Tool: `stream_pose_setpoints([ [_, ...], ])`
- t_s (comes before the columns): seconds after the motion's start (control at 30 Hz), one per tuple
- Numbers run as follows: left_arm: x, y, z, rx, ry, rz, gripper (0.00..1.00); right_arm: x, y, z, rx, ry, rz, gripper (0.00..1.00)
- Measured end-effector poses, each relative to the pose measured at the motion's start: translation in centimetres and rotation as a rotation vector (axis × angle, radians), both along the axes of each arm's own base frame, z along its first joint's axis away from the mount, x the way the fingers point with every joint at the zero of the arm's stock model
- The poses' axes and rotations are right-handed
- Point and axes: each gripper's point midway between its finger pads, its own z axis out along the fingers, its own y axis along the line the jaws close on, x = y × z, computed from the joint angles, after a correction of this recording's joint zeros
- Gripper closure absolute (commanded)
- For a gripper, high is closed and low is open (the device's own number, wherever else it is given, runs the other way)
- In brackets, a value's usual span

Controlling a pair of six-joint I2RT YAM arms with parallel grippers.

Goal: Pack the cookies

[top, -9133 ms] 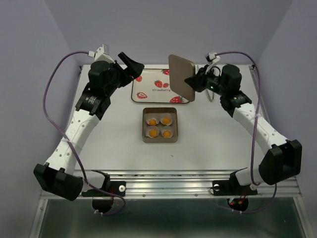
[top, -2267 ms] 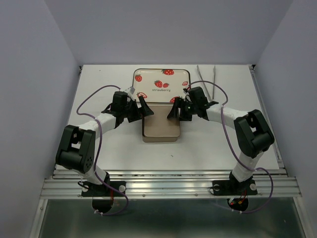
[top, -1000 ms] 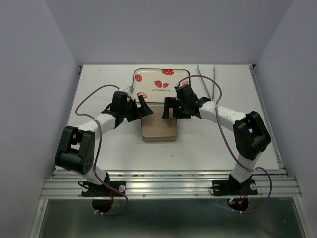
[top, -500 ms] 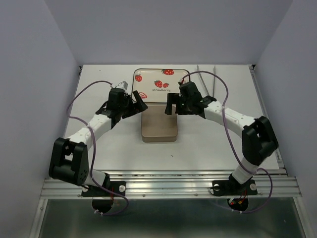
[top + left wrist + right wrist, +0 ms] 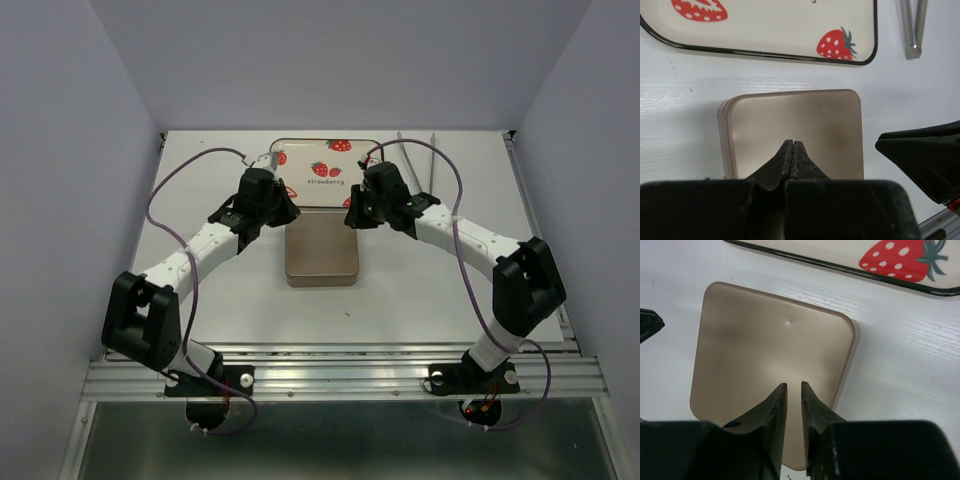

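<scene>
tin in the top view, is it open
No, the lid sits flat over the tin, covering its whole opening.

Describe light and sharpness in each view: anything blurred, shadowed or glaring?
Top external: even soft light, all sharp. Left wrist: tin lid sharp, a dark patch by the left gripper, whose near body looks soft. Right wrist: similar dark patches on the lid, no harsh glare.

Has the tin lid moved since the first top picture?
Yes. The lid stood upright at the strawberry tray's right edge; now it lies flat on the tin, on that tray's near side.
</scene>
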Motion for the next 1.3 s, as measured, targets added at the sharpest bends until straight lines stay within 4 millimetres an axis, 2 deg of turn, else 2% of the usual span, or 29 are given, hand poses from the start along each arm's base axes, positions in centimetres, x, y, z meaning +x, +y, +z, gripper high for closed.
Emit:
stream_pose_setpoints([
  [0.2, 0.0, -0.1, -4.0, 0.065, 0.100, 0.013, 1.00, 0.3, 0.6, -3.8, -0.039, 0.066, 0.022, 0.83],
  [0.3, 0.0, 0.1, -5.3, 0.085, 0.128, 0.024, 1.00, 0.4, 0.8, -5.6, -0.057, 0.102, 0.028, 0.83],
  [0.37, 0.1, 0.2, -5.8, 0.092, 0.139, 0.029, 1.00, 0.6, 1.1, -5.6, -0.049, 0.100, 0.032, 0.83],
  [0.5, 0.0, 0.5, -8.3, 0.125, 0.198, 0.049, 1.00, 0.6, 1.2, -5.8, -0.048, 0.103, 0.035, 0.84],
  [0.9, 1.1, 0.6, -8.2, 0.131, 0.184, 0.081, 0.99, 0.8, 1.3, -5.8, -0.041, 0.102, 0.028, 0.84],
  [0.97, 0.9, 0.8, -8.1, 0.141, 0.184, 0.081, 0.89, 0.9, 1.3, -5.7, -0.044, 0.098, 0.032, 0.77],
  [1.0, 0.9, 0.9, -7.9, 0.147, 0.183, 0.080, 0.70, 0.9, 1.3, -5.6, -0.047, 0.094, 0.033, 0.76],
  [1.03, 0.9, 1.0, -7.7, 0.150, 0.179, 0.079, 0.59, 1.1, 1.3, -5.4, -0.049, 0.086, 0.032, 0.72],
  [1.07, 1.0, 1.1, -6.8, 0.153, 0.162, 0.078, 0.47, 1.2, 1.2, -5.3, -0.051, 0.080, 0.028, 0.63],
  [1.1, 1.2, 1.1, -6.0, 0.151, 0.145, 0.084, 0.15, 1.4, 1.0, -4.9, -0.057, 0.065, 0.017, 0.55],
  [1.13, 1.5, 1.2, -5.0, 0.154, 0.119, 0.087, 0.01, 1.7, 0.5, -4.2, -0.066, 0.043, -0.005, 0.44],
  [1.2, 2.1, 1.7, -1.5, 0.146, 0.036, 0.115, 0.01, 2.2, -0.4, -2.3, -0.077, -0.014, -0.050, 0.24],
  [1.23, 2.3, 2.1, 0.4, 0.139, -0.004, 0.139, 0.01, 2.6, -1.1, -0.9, -0.085, -0.055, -0.083, 0.00],
  [1.27, 2.5, 2.7, 3.0, 0.127, -0.063, 0.171, 0.01, 2.8, -1.6, 0.3, -0.087, -0.089, -0.107, 0.00],
  [1.3, 2.6, 3.1, 4.6, 0.119, -0.098, 0.191, 0.01, 3.1, -2.5, 2.3, -0.084, -0.140, -0.143, 0.00],
])
